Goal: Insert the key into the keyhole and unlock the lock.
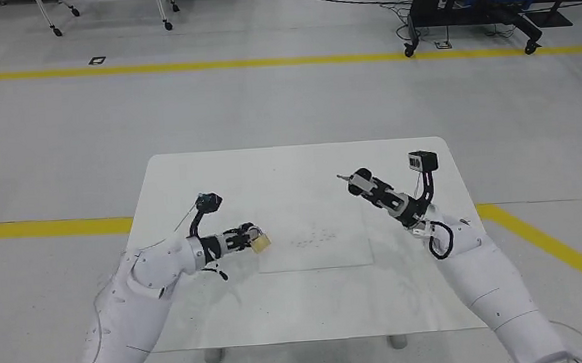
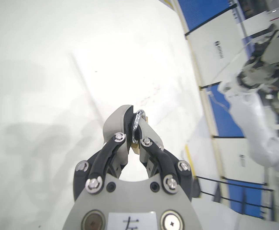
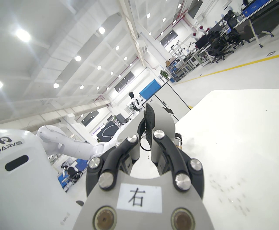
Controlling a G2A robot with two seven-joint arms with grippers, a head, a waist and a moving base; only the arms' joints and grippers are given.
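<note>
Over the table's left half, my left gripper (image 1: 256,240) is shut on a small brass padlock (image 1: 262,241), held above the surface. In the left wrist view the silver shackle (image 2: 137,123) is pinched between the fingers (image 2: 118,122), and a bit of brass body (image 2: 135,149) peeks out below. Over the table's right half, my right gripper (image 1: 351,182) is raised and shut on the key (image 1: 342,177), whose thin tip sticks out toward the far left. The key's dark head (image 3: 144,136) sits between the pads in the right wrist view. The two grippers are well apart.
The white table (image 1: 309,311) carries a faint rectangular outline and scuff marks (image 1: 315,238) at its centre. Yellow floor lines (image 1: 264,61) and wheeled racks (image 1: 472,20) lie beyond the far edge.
</note>
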